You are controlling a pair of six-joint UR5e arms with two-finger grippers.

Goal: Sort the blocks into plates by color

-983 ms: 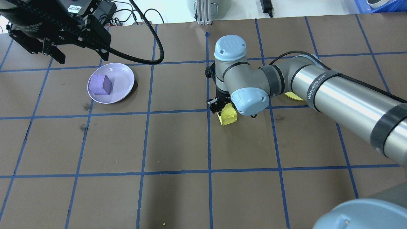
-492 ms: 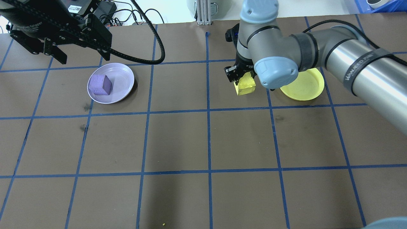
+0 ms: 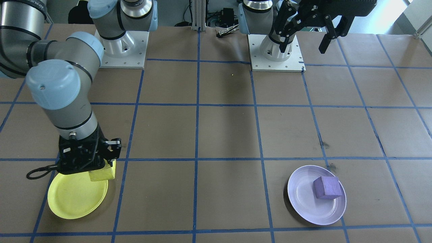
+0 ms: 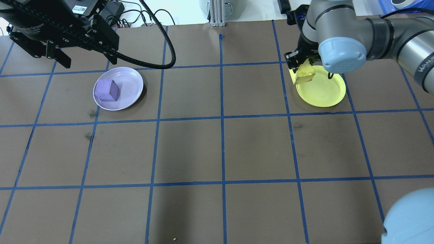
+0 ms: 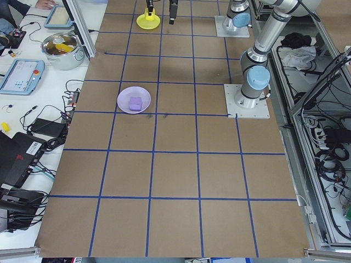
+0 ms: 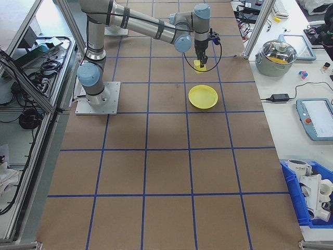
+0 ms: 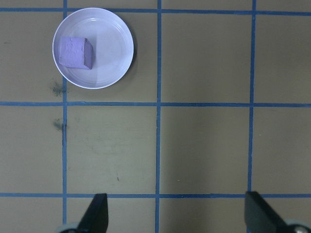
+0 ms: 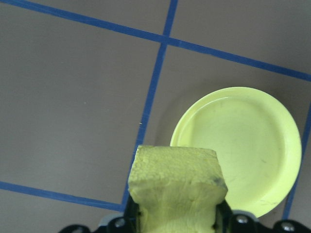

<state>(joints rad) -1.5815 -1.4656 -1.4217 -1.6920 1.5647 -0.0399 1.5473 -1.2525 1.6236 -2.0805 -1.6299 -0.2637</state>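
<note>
My right gripper (image 4: 301,69) is shut on the yellow block (image 4: 304,75), which hangs in the air over the near-left rim of the yellow plate (image 4: 323,89). The right wrist view shows the yellow block (image 8: 176,184) pinched between the fingers, with the yellow plate (image 8: 248,141) below and to its right. Across the table, the purple block (image 4: 106,90) lies in the lavender plate (image 4: 130,86). My left gripper (image 4: 86,59) hovers high behind that plate, open and holding nothing. Its two fingertips (image 7: 97,213) stand wide apart in the left wrist view.
Brown paper with a blue tape grid covers the table (image 4: 217,149). A black cable (image 4: 159,40) loops from the left arm over the far edge. Off the table sit a metal pot (image 6: 281,56), tablets and a blue bin (image 6: 309,195).
My right gripper lifted the yellow block off the table near the centre and carried it right and away, to the yellow plate's rim. The left arm stayed still.
</note>
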